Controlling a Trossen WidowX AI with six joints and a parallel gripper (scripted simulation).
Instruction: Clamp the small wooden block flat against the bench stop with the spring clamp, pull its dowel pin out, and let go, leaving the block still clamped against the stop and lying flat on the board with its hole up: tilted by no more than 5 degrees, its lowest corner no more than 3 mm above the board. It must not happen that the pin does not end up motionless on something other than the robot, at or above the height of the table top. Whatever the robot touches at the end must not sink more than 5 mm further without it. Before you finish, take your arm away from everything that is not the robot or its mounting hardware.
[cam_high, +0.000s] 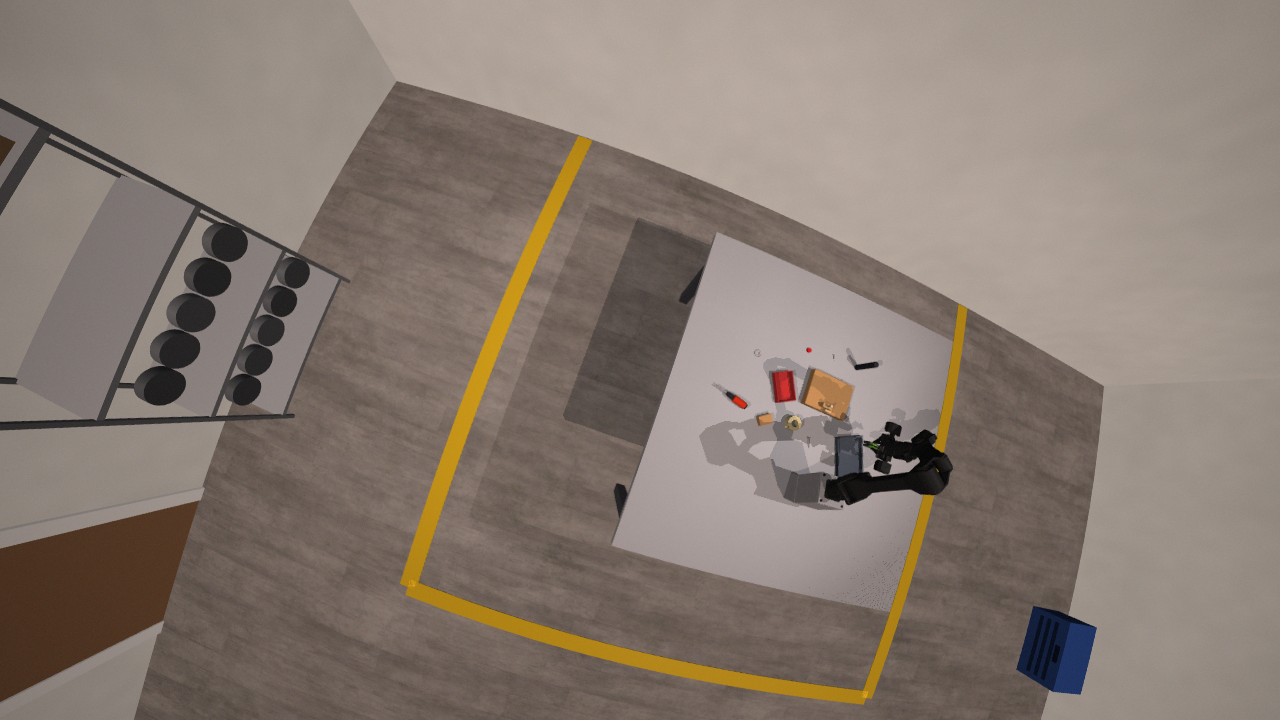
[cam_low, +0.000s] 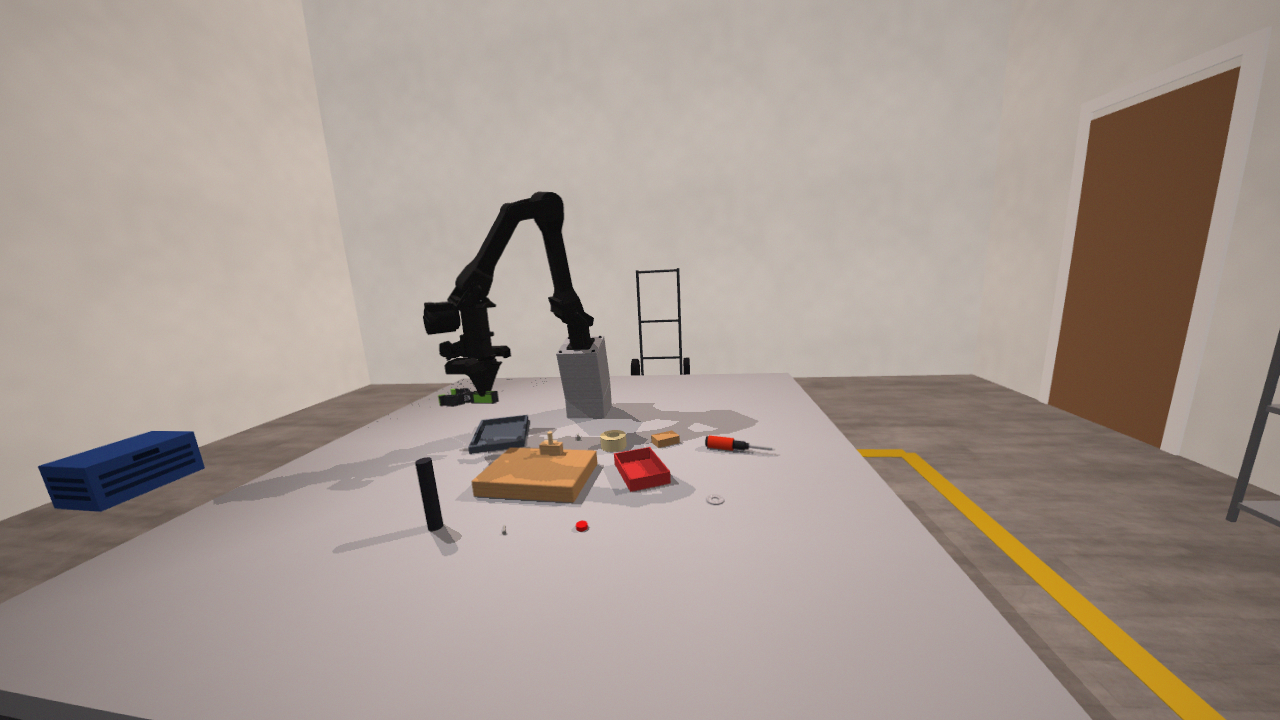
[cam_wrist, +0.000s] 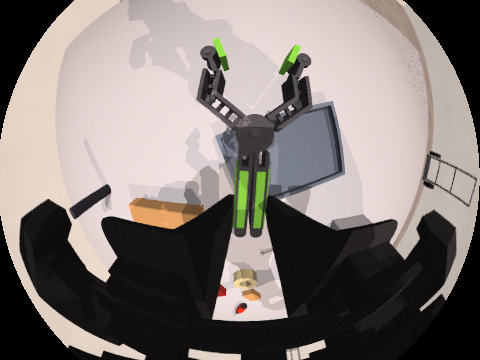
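Observation:
My gripper (cam_wrist: 250, 201) is shut on the green handles of the black spring clamp (cam_wrist: 254, 127), whose jaws stand spread apart above the table. In the exterior view the gripper (cam_low: 481, 386) holds the clamp (cam_low: 465, 397) to the left of the arm's grey pedestal (cam_low: 583, 377). The wooden board (cam_low: 535, 473) lies in front of it. The small wooden block (cam_low: 549, 446) sits on the board's far edge with its dowel pin (cam_low: 548, 436) standing upright in it. From above, the clamp (cam_high: 872, 443) is beside the dark tray, apart from the board (cam_high: 825, 391).
A dark grey tray (cam_low: 498, 433) lies under and beside the clamp. A red bin (cam_low: 641, 468), tape roll (cam_low: 613, 439), small wooden piece (cam_low: 665, 438), red screwdriver (cam_low: 729, 443), black cylinder (cam_low: 430, 493), washer (cam_low: 715, 496) and red button (cam_low: 581, 525) lie around the board.

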